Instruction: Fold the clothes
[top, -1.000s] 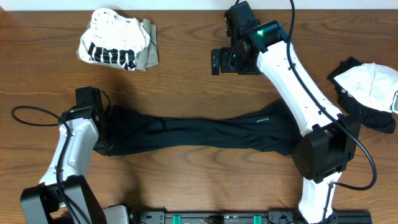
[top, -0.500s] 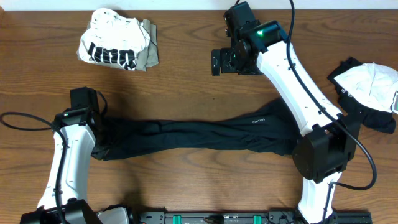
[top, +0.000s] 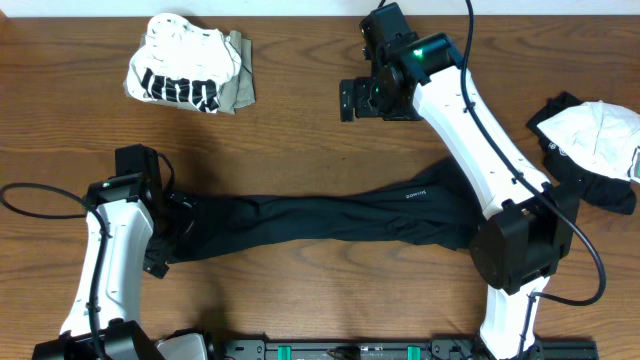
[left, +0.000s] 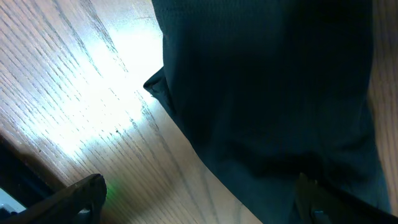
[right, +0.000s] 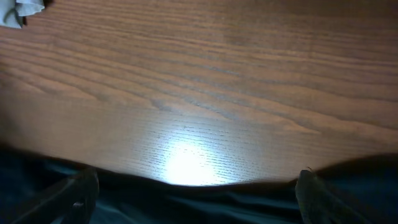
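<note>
The clothes (top: 320, 215) lie in three lots on your table (top: 300, 130). At far left, your left gripper (left: 198, 199) stands with its jaws wide apart over one end of the single pair of black trousers (top: 330, 212). The cloth lies loose beneath it, clamped by neither finger. Up at the back left sits one bundle: a white black-printed top (top: 180, 60) on an olive piece (top: 240, 85). The trousers stretch across the middle, passing under your right arm. Your right gripper (top: 347, 100) hangs over bare wood, jaws spread, holding nothing. At far right lies a white garment (top: 590, 150) on a black one, crumpled.
</note>
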